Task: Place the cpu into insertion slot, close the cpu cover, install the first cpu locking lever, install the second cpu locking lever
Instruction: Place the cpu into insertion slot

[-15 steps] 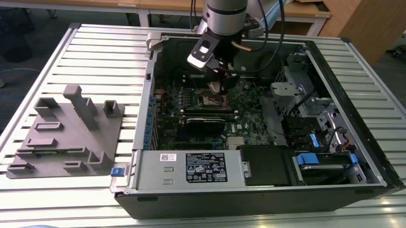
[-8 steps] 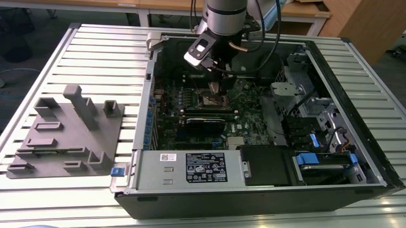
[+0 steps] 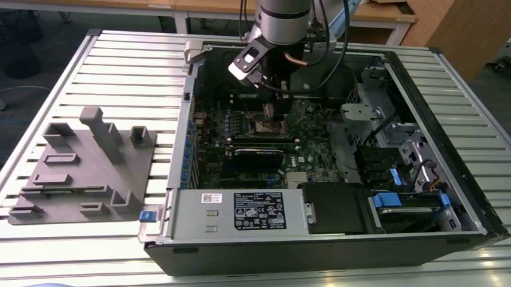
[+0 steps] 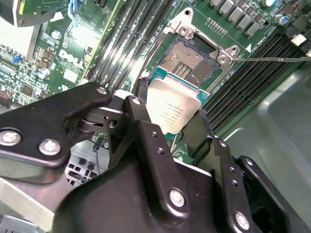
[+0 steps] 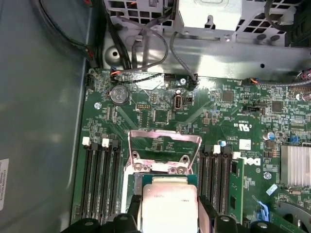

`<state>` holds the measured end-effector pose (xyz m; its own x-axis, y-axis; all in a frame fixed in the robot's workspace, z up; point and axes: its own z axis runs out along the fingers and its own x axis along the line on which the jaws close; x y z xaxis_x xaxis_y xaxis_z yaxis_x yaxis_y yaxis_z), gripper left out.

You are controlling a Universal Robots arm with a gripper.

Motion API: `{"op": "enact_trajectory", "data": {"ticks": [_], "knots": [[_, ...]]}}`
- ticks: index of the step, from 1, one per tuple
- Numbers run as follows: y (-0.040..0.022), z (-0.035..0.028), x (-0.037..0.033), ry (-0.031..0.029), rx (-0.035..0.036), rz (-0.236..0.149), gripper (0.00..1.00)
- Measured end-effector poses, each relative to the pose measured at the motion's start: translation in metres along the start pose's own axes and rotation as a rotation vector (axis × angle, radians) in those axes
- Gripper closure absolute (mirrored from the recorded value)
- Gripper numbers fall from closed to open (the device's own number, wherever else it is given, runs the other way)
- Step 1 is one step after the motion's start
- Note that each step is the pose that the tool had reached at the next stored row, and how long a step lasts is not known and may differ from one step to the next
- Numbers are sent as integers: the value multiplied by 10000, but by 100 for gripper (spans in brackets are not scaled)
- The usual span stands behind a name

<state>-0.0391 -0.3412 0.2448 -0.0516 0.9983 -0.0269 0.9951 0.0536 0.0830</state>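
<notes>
Second wrist view, pincer: I see the pincer (image 4: 170,115) clamped on the cpu (image 4: 171,104), with a black finger (image 4: 138,109) on each of two opposite edges.
Cpu: it is carried with its silver-grey top facing the camera, just beside and partly over the insertion slot (image 4: 188,58). From here I cannot tell whether its edge touches the socket or hangs just above it.
Insertion slot: it is open, and most of its pin field is bare in the second wrist view.
Cpu cover: in the first wrist view the cpu cover (image 5: 164,135) stands swung up off the socket, and green board shows through its window.
Locking lever: a thin metal locking lever (image 4: 272,59) lies out to the side, away from the socket.
Memory slots: long black memory slots (image 5: 99,179) run on both sides of the socket.
Board: on the green circuit board (image 5: 233,111), a finned heatsink (image 5: 295,165) sits well apart from the socket.
Exterior view, arm: the arm (image 3: 281,21) reaches down into the open computer case (image 3: 319,245).
Desk: the case lies on its side on the slatted desk (image 3: 119,66). A grey fixture (image 3: 88,161) sits just beside it on the exterior view's left.
</notes>
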Motion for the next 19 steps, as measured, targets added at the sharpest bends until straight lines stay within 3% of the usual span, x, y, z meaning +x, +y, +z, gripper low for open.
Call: {"op": "enact_trajectory", "data": {"ticks": [4,6,7,10,11,12,15,17,19], "knots": [[0,0,0,16,0,4,46],[-3,0,1,138,-8,26,46],[-3,0,1,149,-8,35,46],[-2,1,1,150,-8,40,46],[-3,3,1,147,-7,108,46],[-4,10,1,111,3,535,46],[-12,13,1,125,0,553,46],[-24,21,2,188,-4,556,46],[-36,34,3,316,-14,566,46]]}}
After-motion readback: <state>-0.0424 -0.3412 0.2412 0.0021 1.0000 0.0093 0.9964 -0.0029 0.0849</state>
